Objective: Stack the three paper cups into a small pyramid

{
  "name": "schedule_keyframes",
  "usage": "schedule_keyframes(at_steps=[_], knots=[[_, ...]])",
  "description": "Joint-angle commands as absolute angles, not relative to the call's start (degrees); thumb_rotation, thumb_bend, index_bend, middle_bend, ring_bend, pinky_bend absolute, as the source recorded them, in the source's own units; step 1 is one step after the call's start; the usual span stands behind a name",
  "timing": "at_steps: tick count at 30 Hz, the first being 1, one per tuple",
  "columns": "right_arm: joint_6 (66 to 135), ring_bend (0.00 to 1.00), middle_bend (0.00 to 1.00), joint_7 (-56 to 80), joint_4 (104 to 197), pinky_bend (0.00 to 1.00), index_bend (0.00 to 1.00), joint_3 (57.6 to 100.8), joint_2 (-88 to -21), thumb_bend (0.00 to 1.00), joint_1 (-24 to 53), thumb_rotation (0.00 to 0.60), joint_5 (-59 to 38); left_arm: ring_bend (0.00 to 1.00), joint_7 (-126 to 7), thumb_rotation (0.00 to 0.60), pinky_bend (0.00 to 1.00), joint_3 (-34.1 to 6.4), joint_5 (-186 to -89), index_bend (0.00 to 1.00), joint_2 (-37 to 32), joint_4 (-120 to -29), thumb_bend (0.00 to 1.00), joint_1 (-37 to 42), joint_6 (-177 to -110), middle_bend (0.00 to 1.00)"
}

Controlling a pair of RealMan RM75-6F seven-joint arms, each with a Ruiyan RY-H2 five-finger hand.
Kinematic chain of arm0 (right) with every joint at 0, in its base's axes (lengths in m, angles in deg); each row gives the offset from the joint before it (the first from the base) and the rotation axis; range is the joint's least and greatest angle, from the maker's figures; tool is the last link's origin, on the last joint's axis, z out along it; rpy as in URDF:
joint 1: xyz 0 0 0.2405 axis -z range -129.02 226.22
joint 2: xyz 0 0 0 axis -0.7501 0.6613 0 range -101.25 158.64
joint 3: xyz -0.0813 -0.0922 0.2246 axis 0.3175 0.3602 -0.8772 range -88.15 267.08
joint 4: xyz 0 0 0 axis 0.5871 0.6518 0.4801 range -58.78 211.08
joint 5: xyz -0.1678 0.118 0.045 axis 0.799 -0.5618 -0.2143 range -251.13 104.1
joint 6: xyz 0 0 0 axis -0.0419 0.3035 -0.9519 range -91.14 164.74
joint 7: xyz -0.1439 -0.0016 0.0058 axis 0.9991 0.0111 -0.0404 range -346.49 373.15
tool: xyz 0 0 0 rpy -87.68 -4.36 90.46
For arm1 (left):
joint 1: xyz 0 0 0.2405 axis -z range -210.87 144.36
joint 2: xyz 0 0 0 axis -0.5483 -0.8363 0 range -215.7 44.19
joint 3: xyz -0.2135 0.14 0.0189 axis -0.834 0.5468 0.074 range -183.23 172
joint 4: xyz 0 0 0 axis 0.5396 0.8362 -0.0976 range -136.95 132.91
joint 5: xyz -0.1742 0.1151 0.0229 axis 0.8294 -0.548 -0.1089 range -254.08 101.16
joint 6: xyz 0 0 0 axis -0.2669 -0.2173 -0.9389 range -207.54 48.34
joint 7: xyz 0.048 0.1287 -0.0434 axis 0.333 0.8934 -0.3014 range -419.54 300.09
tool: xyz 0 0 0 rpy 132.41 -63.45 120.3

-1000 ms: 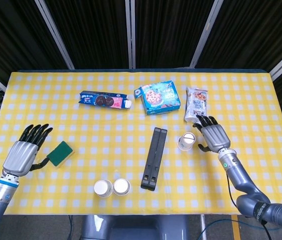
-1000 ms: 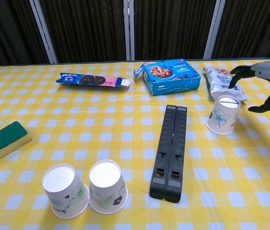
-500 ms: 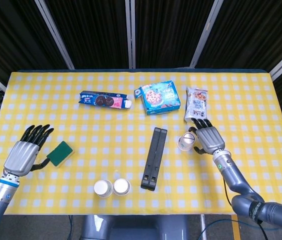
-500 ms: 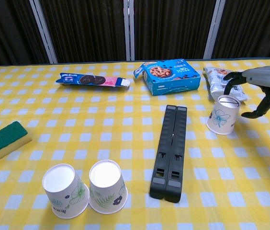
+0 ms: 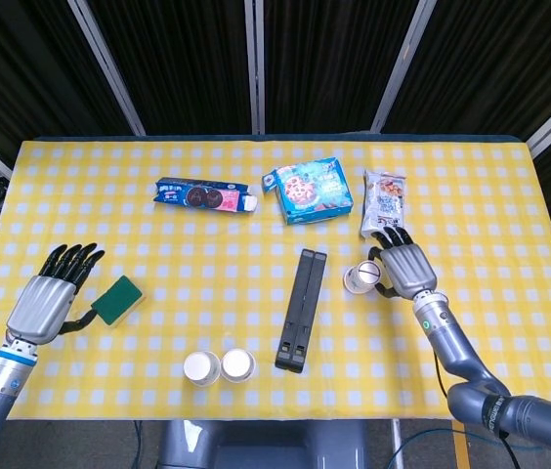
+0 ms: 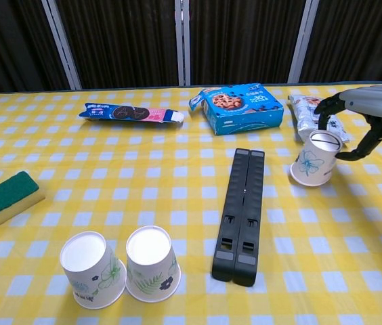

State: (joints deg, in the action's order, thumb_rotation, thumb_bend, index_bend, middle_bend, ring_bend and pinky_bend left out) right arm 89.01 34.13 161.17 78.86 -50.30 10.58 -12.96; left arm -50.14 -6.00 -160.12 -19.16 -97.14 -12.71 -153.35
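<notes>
Two paper cups stand upside down, side by side, near the table's front edge; the head view shows the same cups. The third paper cup, with a blue flower print, is upside down at the right and tilted. My right hand grips it, fingers over its far side and thumb against its right side; in the head view the hand is just right of the cup. My left hand rests open, fingers spread, at the left, beside the sponge.
A long black bar lies between the tilted cup and the pair of cups. A green sponge sits by my left hand. A cookie sleeve, a blue cookie box and a snack bag lie at the back.
My right hand moved left onto the third cup and closed around it; the cup now tilts. The left hand and the two front cups have not moved.
</notes>
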Motion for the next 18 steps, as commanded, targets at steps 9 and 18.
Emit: schedule_keyframes(at_steps=[9,18], knots=[[93.91,0.00,0.12,36.54,173.89,0.03,0.48,78.33,-45.50,0.23,10.75,0.600,-9.48,0.00,-49.92,0.600,0.00,-6.09,-160.14,0.02,-19.37,-97.42,0.28,-12.76,-152.20,0.00],[94.51,0.00,0.13,41.83,181.01,0.05,0.48,76.64,-48.40,0.23,6.64,0.600,-9.55,0.00,-50.25,0.600,0.00,-5.84,-160.82,0.03,-19.64,-97.69,0.28,-12.58,-151.01,0.00]])
